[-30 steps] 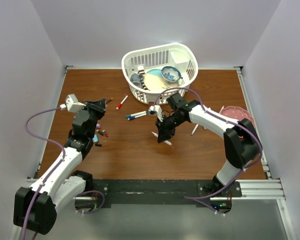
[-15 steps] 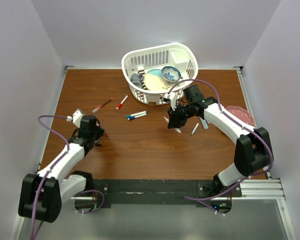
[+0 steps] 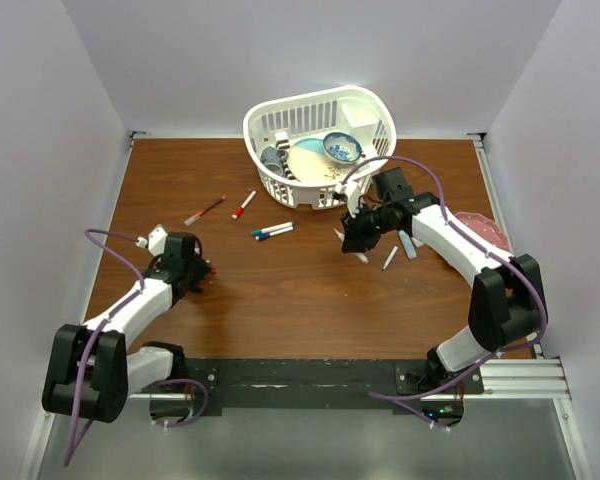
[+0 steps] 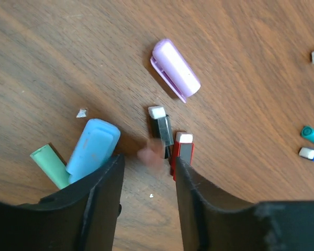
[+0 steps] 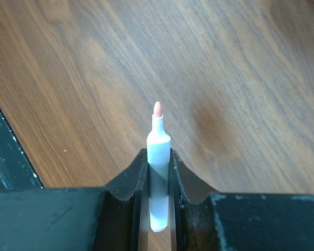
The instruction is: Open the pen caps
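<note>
My right gripper (image 5: 158, 167) is shut on a white marker barrel (image 5: 158, 151) with a bare pink tip and no cap. In the top view it (image 3: 355, 243) hangs over the table right of centre. My left gripper (image 4: 146, 175) is open, low over the table at the left (image 3: 192, 272). Loose caps lie by it: a lilac cap (image 4: 175, 68), a black cap (image 4: 163, 128), a red cap (image 4: 183, 151), a light blue cap (image 4: 94, 149) and a green cap (image 4: 49, 164). A blurred pink cap (image 4: 152, 151) shows just ahead of the left fingers.
A white basket (image 3: 372, 105) with dishes stands at the back. A red-capped marker (image 3: 243, 204), a thin dark pen (image 3: 204, 210) and teal and blue capped markers (image 3: 273, 231) lie mid-table. Uncapped barrels (image 3: 390, 258) and a pink plate (image 3: 480, 228) lie at the right.
My left arm has dropped from a raised pose to the table beside the loose caps. My right gripper has carried the uncapped marker to the right and further back.
</note>
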`<action>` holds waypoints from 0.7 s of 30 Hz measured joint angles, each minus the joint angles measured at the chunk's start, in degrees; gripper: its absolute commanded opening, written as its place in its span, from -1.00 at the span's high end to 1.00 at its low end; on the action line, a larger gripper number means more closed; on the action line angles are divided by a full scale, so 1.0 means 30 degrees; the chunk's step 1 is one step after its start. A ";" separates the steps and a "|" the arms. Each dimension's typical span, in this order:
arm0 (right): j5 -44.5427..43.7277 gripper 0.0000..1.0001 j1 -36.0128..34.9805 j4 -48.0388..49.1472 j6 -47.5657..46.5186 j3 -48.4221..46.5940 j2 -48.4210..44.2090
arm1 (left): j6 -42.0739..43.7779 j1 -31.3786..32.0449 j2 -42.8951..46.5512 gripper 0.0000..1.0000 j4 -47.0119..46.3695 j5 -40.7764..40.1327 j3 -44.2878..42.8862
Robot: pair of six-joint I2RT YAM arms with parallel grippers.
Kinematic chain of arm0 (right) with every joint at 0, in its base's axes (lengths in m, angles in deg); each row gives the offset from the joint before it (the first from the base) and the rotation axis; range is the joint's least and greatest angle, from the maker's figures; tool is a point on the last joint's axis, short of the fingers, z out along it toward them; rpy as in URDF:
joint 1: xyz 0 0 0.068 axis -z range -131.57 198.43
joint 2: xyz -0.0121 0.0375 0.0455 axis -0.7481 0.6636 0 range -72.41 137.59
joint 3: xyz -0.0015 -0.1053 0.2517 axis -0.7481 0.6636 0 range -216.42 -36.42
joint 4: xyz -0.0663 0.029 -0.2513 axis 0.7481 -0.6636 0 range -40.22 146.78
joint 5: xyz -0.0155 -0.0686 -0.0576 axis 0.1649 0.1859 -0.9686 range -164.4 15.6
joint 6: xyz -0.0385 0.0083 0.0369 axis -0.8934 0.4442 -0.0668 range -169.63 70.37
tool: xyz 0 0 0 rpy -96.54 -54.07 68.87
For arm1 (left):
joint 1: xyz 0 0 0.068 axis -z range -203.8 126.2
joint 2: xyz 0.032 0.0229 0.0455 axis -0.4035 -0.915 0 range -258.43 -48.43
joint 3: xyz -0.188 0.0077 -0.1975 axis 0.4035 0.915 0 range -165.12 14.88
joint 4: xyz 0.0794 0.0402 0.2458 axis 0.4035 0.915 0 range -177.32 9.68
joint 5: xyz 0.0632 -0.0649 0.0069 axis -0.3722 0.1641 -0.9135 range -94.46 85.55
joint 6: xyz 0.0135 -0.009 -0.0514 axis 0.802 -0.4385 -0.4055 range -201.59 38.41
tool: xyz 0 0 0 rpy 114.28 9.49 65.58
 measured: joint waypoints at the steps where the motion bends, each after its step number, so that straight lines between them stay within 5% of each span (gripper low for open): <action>1: -0.0029 1.00 0.0058 0.0000 0.0007 0.0000 0.0000 | -0.0015 -0.0015 0.0000 -0.01 0.0102 -0.0036 -0.0044; 10: -0.3461 1.00 0.1559 0.0889 0.0969 0.0102 0.0240 | 0.0131 -0.0087 0.1078 -0.15 0.0882 -0.0117 -0.0976; 16: -0.7198 0.92 0.3293 0.1647 0.1056 0.0350 0.1253 | 0.1938 -0.0087 0.3526 -0.64 0.1246 0.0619 -0.2164; 21: -0.8648 0.83 0.5078 0.1807 0.1064 0.0357 0.1880 | 0.5952 -0.0175 0.5734 -0.79 0.0306 0.3854 -0.2987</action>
